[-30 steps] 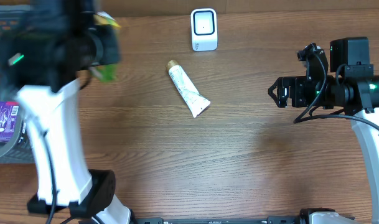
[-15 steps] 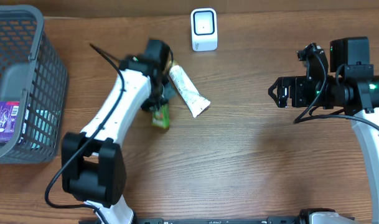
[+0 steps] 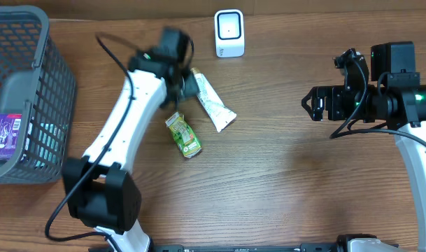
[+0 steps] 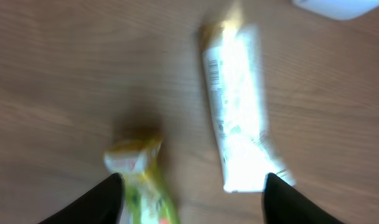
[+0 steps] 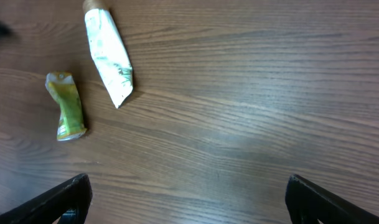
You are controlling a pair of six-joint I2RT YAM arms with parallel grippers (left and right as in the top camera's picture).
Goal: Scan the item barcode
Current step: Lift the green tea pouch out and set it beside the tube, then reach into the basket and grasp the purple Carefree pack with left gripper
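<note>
On the table [image 3: 282, 182], crumpled green-yellow pouch [image 3: 183, 135], left gripper [image 4: 194, 199] and right gripper [image 5: 188, 202] both spread, empty.

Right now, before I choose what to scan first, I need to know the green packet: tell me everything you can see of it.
The green packet is small and soft-looking, green and yellow, crumpled and slightly bent; its print is too small to read. It lies flat on the wooden table, roughly parallel to the white tube and apart from it. Only the table touches it; the left gripper is open nearby, not holding it.
</note>
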